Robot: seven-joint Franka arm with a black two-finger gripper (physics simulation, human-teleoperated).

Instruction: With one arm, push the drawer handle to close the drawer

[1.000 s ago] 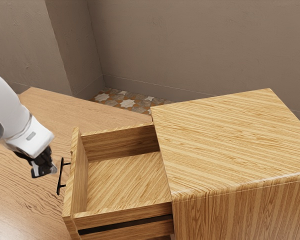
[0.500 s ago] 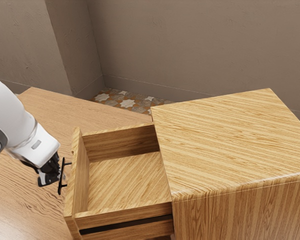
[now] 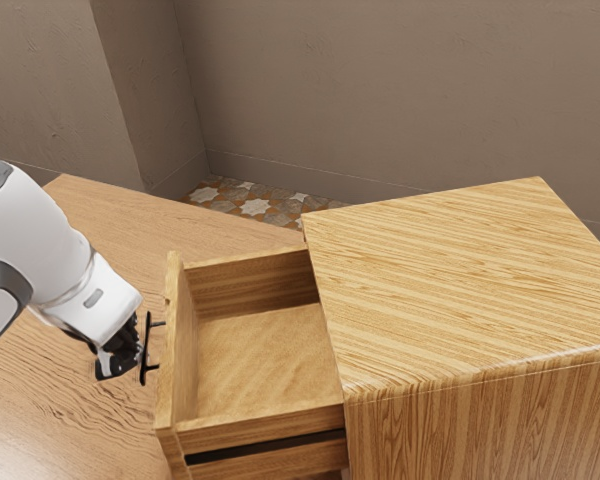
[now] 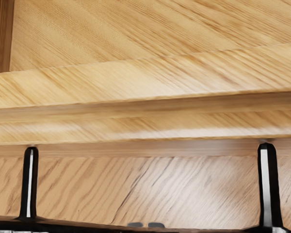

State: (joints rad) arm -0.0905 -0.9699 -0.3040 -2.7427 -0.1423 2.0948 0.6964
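Your gripper (image 3: 122, 358) is low at the end of the white arm (image 3: 45, 245), tilted, with its lower end toward the drawer front. You cannot tell from these pictures whether it is wide or narrow. It is right at the black handle (image 3: 146, 350), on the side facing away from the cabinet; whether the two touch is hard for you to make out.

The handle is a slim bar on two posts, fixed to the outer face of the drawer (image 3: 180, 350). In the wrist view you see both posts running from the bar to the wooden front, one near each end, with table grain between them. Past the front's top edge you look down onto the drawer's bottom board.

Your drawer is open: its front stands well apart from the cabinet (image 3: 460, 270), and much of the inside lies in plain sight. The back part of the tray runs in under the cabinet's top. A dark strip (image 3: 270, 447) lines the drawer's near outer side, lengthwise.

The cabinet takes up the exterior view's right, its top striped with slanting grain. The wooden table (image 3: 110, 215) spreads under your arm and around the drawer. Beyond it you have patterned floor tiles (image 3: 255, 206) and a plain brownish wall (image 3: 400, 90).
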